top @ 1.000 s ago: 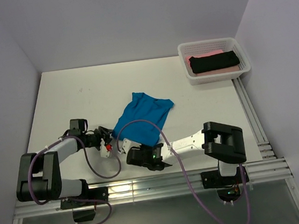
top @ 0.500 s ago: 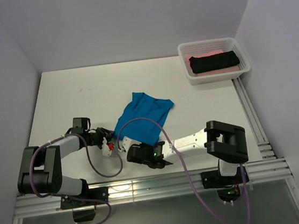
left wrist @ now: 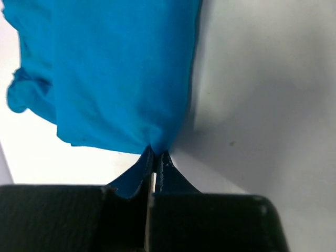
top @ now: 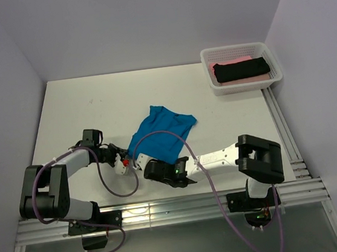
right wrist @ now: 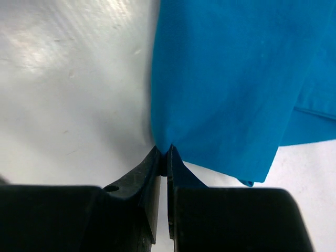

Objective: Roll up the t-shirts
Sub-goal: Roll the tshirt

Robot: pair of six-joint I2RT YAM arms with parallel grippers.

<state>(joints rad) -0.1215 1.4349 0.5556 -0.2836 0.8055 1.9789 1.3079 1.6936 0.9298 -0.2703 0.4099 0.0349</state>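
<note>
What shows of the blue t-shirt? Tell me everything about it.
The blue t-shirt is bright, plain, soft-looking cloth, folded over and crumpled. It lies slantwise on the white table near its middle. Its far end is wider with a rumpled edge, and its near end narrows toward the arms. There the left gripper and the right gripper are each shut on a pinch of the near edge, at opposite corners. Nothing else touches it.

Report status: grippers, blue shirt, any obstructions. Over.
Left gripper shut on blue t-shirt, near edge. Right gripper shut on same edge, opposite corner. Shirt not yet rolled. Basket far right, out of the way.
</note>
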